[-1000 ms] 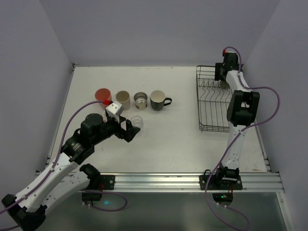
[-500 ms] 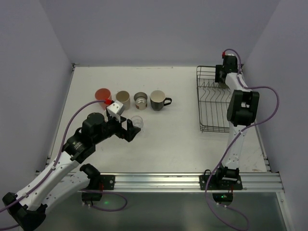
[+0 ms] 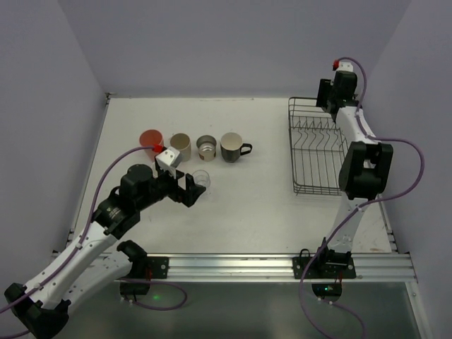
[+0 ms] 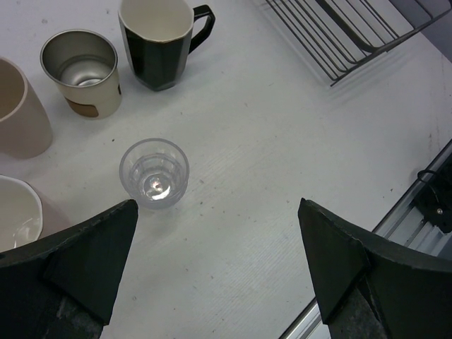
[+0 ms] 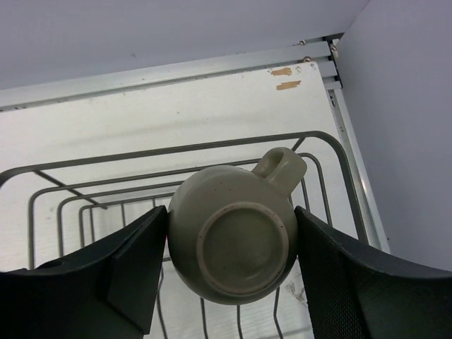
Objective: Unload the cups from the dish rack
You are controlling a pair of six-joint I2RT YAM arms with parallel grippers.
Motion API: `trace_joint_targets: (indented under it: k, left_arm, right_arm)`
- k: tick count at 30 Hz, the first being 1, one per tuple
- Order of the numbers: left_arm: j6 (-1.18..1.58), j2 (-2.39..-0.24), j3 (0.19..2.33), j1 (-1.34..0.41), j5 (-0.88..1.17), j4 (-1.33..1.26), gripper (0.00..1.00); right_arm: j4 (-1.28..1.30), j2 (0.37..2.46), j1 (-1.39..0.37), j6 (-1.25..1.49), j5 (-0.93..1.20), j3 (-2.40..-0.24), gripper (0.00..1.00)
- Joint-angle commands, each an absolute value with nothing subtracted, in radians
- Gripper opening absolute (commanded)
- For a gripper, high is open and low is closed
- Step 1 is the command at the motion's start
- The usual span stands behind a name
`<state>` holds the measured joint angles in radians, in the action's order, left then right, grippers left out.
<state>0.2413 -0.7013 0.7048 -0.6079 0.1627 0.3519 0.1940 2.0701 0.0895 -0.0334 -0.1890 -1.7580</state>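
1. While the left arm just sits there, the action is on the right. The right gripper (image 5: 232, 212) is clamped on the grey-olive cup (image 5: 233, 247), one finger on each side of its body.
2. That cup hangs over the far end of the dish rack (image 3: 316, 189), and looks lifted off the wires rather than resting on them. Its base faces the wrist cam, so the long axis runs straight away from the claw with the mouth pointing down at the rack. The handle sticks out toward the far right corner, clear of both fingers.
3. The relation that matters is that the drop zone is well off to the left. Going left to right, the salmon-pink tumbler (image 3: 150, 139), tan cup (image 3: 181, 145), silvery metal cup (image 3: 206, 147) and dark handled mug (image 3: 232, 146) stand in a row, mouths up. My guess is the cup has to travel left over the rack's left wall and get flipped to match them.
4. The left gripper (image 4: 217, 212) is spread wide and holds nothing. The clear glass (image 4: 154, 173) stands just beyond its fingertips, not between them. That arm is nearer the row, but the right one has the cup.
5. No other cup shows in the rack from above, so this is probably the last one.
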Motion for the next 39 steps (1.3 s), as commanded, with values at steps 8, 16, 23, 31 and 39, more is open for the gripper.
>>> trace_joint_targets:
  k: [8,16,23,31,39]
  left_arm:
    - [0.227,-0.718,0.713,-0.586,0.204,0.299,1.00]
    - [0.327,-0.712,0.699,-0.584,0.328,0.212,0.96]
    - [0.552,-0.784,0.647,-0.598,0.477,-0.047,0.86]
    - [0.560,-1.053,0.750,-0.781,0.382,-0.236,0.80]
    - [0.531,-1.209,0.808,-0.801,0.324,-0.385,0.62]
  right_arm:
    - [0.022,1.782,0.066,0.191,-0.059,-1.508,0.50]
    - [-0.213,1.450,-0.043,0.511,0.098,-1.111,0.49]
    - [-0.383,1.209,-0.205,0.770,0.283,-0.837,0.51]
    - [-0.592,1.022,-0.328,1.021,0.435,-0.559,0.51]
    - [-0.670,0.902,-0.383,1.140,0.472,-0.414,0.52]
